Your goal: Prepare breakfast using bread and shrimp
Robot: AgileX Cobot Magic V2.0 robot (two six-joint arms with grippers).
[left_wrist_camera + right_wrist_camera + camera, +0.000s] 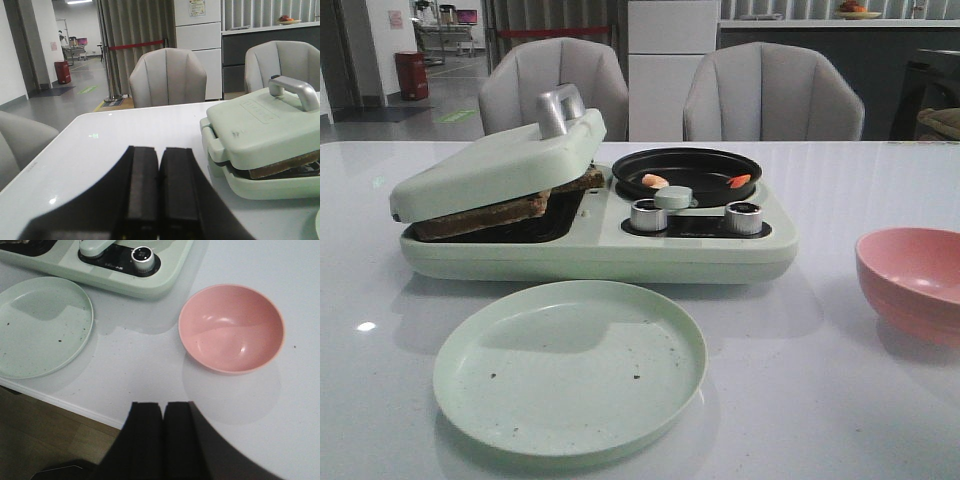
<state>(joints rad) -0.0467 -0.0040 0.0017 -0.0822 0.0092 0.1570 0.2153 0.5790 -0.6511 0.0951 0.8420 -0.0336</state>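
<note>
The bread lies inside the pale green breakfast maker, pinched under its half-lowered lid; only dark crust edges show, also in the left wrist view. Two shrimp lie in the black pan: a paler one on the left, a redder one on the right. My left gripper is shut and empty, well above the table left of the appliance. My right gripper is shut and empty above the table's front edge, near the pink bowl. Neither gripper shows in the front view.
A pale green plate with a few crumbs sits in front of the appliance. The pink bowl stands at the right. Two silver knobs and a green lever are on the appliance front. Two grey chairs stand behind the table.
</note>
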